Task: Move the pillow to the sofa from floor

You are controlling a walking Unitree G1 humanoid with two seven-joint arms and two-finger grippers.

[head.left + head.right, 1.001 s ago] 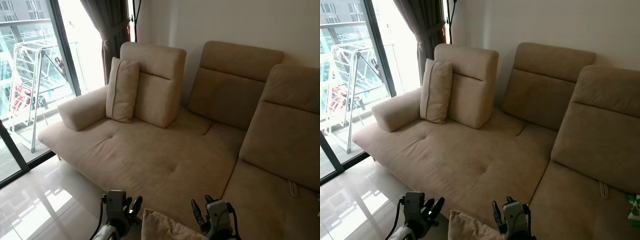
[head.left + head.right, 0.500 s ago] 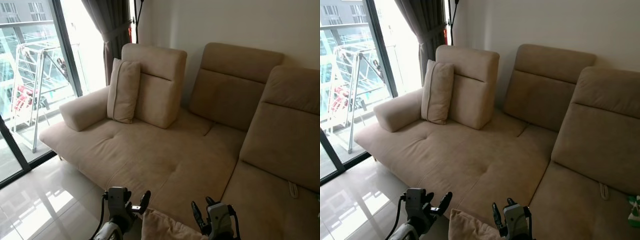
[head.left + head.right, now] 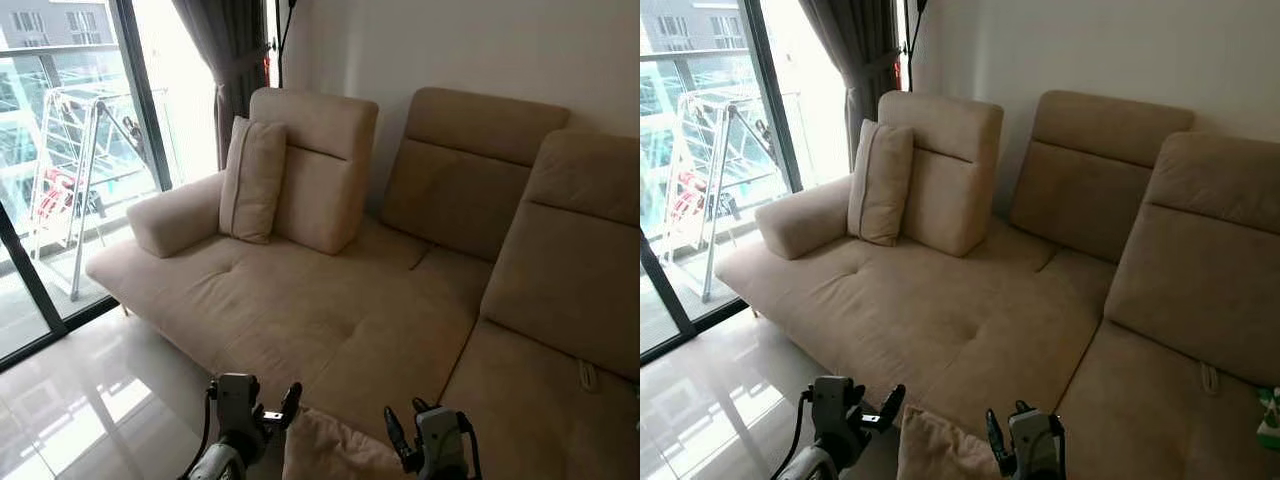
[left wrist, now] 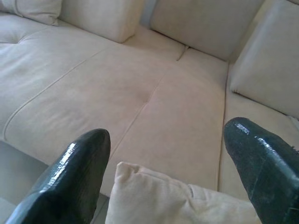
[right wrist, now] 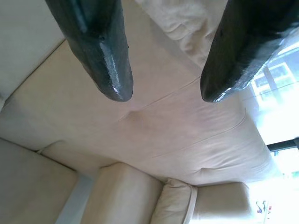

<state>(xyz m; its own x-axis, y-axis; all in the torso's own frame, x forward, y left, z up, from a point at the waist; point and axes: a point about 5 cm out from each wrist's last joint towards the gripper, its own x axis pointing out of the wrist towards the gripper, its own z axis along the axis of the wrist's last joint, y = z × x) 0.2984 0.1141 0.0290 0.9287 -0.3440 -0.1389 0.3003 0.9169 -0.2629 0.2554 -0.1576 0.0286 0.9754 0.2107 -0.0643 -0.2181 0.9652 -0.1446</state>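
Note:
A beige pillow point(image 3: 335, 448) sits low in front of me, between my two grippers, just before the front edge of the beige sofa point(image 3: 330, 310). My left gripper point(image 3: 275, 408) is at the pillow's left corner, open, its fingers point(image 4: 79, 163) spread wide over the pillow point(image 4: 173, 200). My right gripper point(image 3: 402, 428) is at the pillow's right side, also open, and its fingertips point(image 5: 112, 70) point at the sofa seat with the pillow point(image 5: 182, 23) beside them. I cannot tell how firmly the pillow is pressed between the arms.
A second beige pillow point(image 3: 252, 180) leans upright against the sofa's left backrest point(image 3: 320, 165). A glass balcony door point(image 3: 70, 170) and a dark curtain point(image 3: 225, 60) stand to the left over glossy floor tiles point(image 3: 90, 390). A green item point(image 3: 1270, 420) lies at the sofa's far right.
The whole picture has shifted slightly, so the camera moved. The left gripper's finger swung out towards the pillow a second ago and has stayed there since.

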